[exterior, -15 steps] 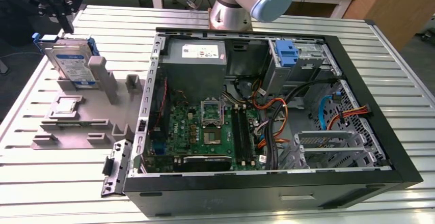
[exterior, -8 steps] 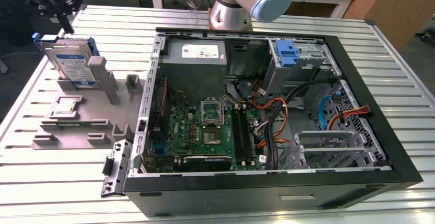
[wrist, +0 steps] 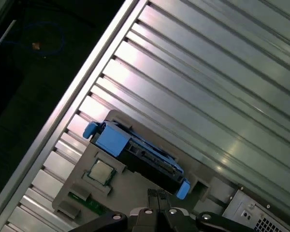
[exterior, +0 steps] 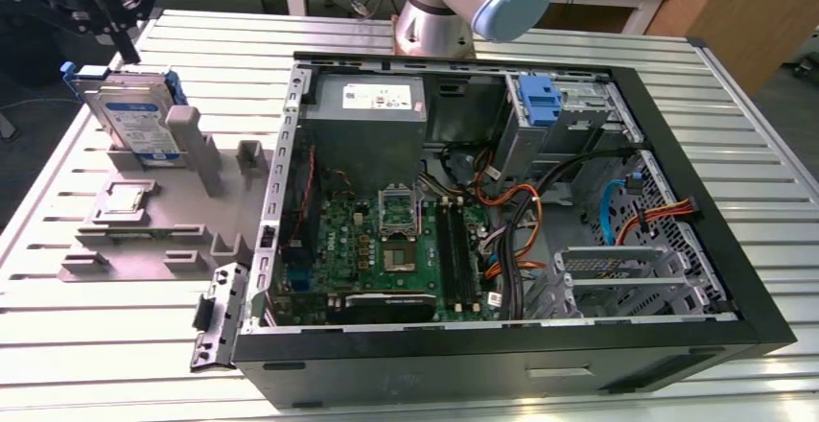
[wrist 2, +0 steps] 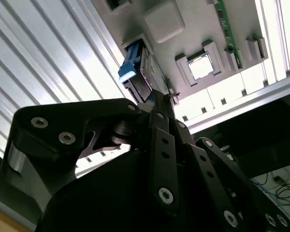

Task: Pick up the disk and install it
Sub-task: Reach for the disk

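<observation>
The disk (exterior: 134, 115) stands on edge in a grey holder (exterior: 141, 245) on the table, at the exterior view's left. It is silver with a white-and-blue label and a blue carrier around its edges. My gripper (exterior: 125, 50) hangs just above the disk's top edge, apart from it. In both wrist views the disk (wrist 2: 135, 77) (wrist: 135, 150) lies just beyond the gripper (wrist 2: 160, 96) (wrist: 157, 194), whose fingertips meet with nothing between them.
An open computer case (exterior: 755, 278) lies to the exterior view's right of the holder, showing a motherboard (exterior: 384, 240), cables, a grey power supply (exterior: 371, 101) and a bare blue bracket (exterior: 538, 96). A processor chip (exterior: 125, 197) sits in the holder. The table (exterior: 103, 345) is ribbed metal.
</observation>
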Controlling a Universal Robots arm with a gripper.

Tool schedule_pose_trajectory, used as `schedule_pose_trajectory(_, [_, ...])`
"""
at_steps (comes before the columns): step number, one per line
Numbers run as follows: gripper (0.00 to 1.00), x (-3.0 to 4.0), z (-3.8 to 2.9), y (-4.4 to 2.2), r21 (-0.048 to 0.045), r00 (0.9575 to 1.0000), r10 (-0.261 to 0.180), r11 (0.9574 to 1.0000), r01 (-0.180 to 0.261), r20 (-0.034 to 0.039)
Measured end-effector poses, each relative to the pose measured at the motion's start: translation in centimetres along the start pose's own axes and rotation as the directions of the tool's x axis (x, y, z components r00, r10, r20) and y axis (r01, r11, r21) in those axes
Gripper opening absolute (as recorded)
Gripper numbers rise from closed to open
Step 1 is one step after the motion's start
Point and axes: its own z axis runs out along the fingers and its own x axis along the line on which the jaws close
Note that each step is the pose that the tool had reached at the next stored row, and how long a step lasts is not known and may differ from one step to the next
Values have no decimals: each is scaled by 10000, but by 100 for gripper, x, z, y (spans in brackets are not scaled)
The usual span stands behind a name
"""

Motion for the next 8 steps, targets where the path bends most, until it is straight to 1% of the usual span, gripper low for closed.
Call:
schedule_pose_trajectory(3, [10, 0, 4, 0, -5, 9985, -540, 9985, 540, -6])
schedule_pose_trajectory(5, [10, 0, 5, 0, -9, 9958, -914, 9958, 914, -10])
schedule_pose_trajectory(6, [10, 1, 6, 0, -10, 9945, -1043, 9945, 1043, -11])
schedule_pose_trajectory(8, [10, 13, 7, 8, -10, 9944, -1058, 9944, 1058, -9])
